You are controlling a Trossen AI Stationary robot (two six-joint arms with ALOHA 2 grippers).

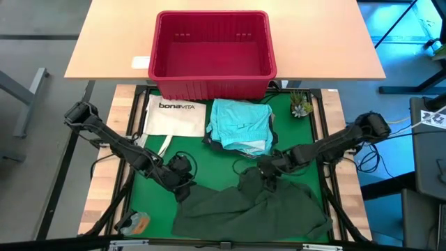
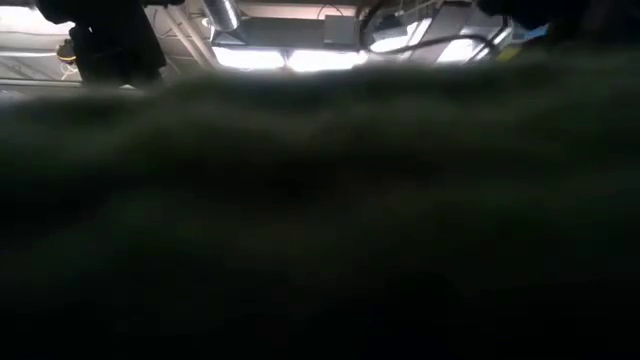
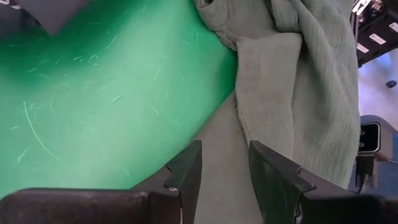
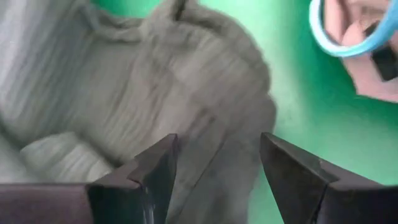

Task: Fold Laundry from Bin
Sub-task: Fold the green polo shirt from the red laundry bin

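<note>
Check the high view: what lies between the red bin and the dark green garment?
In the high view, the folded turquoise garment on the green mat lies between the red bin and the dark green garment.

Left wrist view: we are looking past the left gripper [image 3: 224, 171], whose two dark fingers [image 3: 186, 171] are standing apart. The dark green garment [image 3: 292, 93] is lying crumpled on the green mat [image 3: 106, 93], and one flat edge of it is running between the fingers.

Both hands low — left hand [image 1: 182, 183], right hand [image 1: 268, 174] parted
</note>
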